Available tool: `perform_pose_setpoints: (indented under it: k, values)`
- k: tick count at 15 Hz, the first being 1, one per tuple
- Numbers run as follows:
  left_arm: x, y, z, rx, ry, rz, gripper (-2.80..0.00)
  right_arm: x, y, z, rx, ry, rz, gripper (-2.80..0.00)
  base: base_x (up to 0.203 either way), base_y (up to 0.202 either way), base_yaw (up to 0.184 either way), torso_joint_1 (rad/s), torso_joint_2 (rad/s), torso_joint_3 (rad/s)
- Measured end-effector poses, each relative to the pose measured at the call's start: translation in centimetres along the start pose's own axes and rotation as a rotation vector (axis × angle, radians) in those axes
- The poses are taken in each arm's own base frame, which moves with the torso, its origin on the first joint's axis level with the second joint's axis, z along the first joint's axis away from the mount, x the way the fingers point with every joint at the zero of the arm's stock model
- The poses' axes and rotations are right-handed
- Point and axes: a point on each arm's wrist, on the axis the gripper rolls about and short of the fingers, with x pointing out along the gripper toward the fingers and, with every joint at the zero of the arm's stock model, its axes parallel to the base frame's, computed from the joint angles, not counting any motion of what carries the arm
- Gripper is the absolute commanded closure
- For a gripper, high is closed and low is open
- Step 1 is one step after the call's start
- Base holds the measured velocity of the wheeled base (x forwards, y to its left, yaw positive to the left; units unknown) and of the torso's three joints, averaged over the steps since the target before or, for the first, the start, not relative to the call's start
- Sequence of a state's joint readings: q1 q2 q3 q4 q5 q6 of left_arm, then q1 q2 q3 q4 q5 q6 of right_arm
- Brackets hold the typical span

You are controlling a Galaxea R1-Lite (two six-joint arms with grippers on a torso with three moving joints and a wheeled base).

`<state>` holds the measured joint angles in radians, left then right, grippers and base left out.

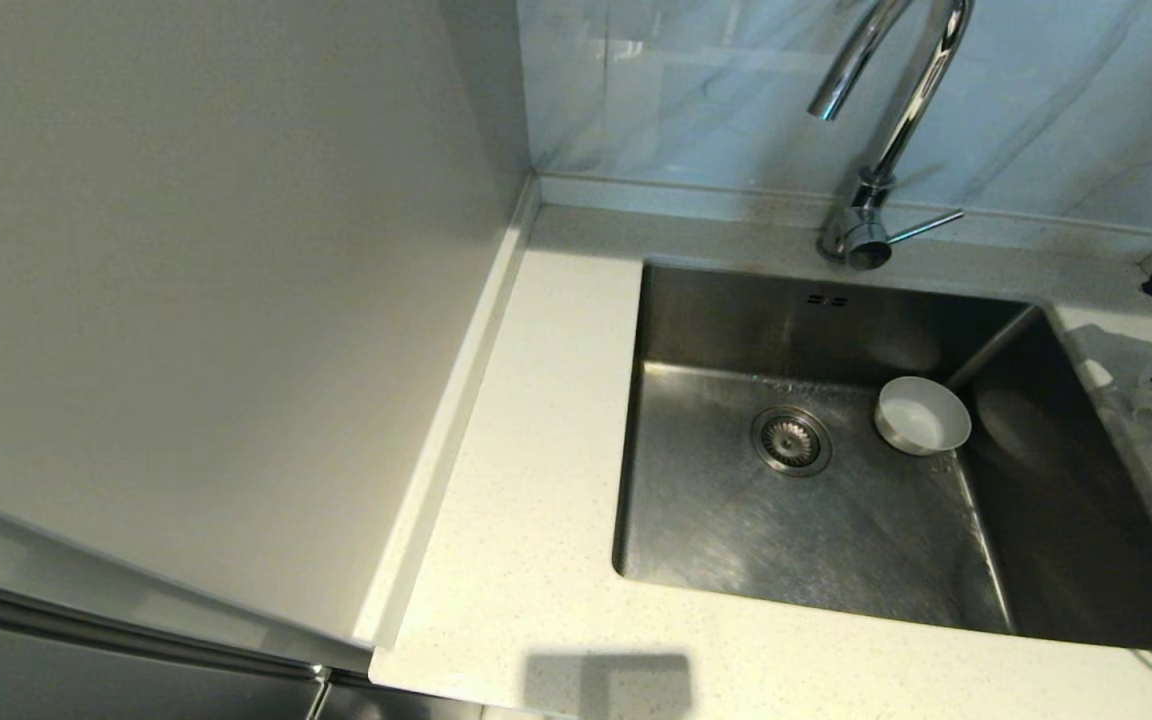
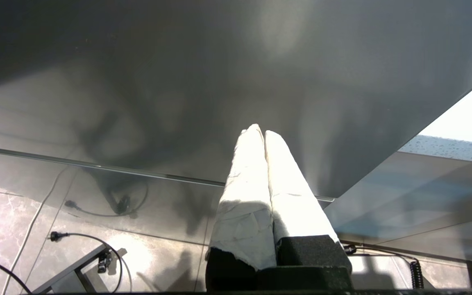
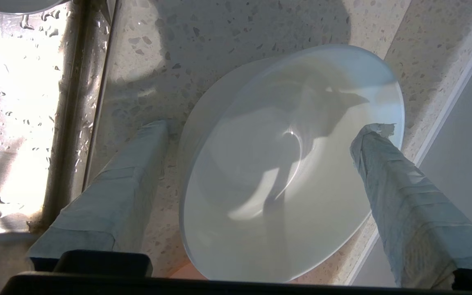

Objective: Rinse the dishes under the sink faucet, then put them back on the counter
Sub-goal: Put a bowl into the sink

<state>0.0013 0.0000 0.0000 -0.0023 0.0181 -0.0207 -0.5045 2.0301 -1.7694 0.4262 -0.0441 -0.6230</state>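
Pale bowl (image 3: 289, 172) sits on the table (image 3: 228, 45) right of the sink (image 1: 836, 500), directly between the right hand's (image 3: 260, 135) spread fingers; left hand (image 2: 262, 135) parked, fingers together.

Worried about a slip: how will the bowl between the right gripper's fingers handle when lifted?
The pale bowl looks glossy and rigid, probably slippery against the taped fingers. Nearby droplets on the sink rim suggest wetness. It is fairly deep, so a rim pinch may tilt it.
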Motion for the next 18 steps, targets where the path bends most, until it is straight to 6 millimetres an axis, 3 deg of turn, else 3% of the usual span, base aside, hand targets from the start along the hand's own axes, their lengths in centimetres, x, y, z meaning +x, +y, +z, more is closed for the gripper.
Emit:
perform_pose_setpoints:
  k: [1,2,18]
  values:
    - [0.0,0.0,0.0,0.0,0.0,0.0,0.0,0.0,0.0,0.0,0.0,0.0,0.0,-1.03,0.0,0.0,0.0,0.0,0.0,0.0]
    - [0.0,0.0,0.0,0.0,0.0,0.0,0.0,-0.1,0.0,0.0,0.0,0.0,0.002,0.0,0.0,0.0,0.0,0.0,0.0,0.0]
    - [0.0,0.0,0.0,0.0,0.0,0.0,0.0,-1.5,0.7,0.3,0.002,-0.051,0.055,0.0,0.0,0.0,0.0,0.0,0.0,0.0]
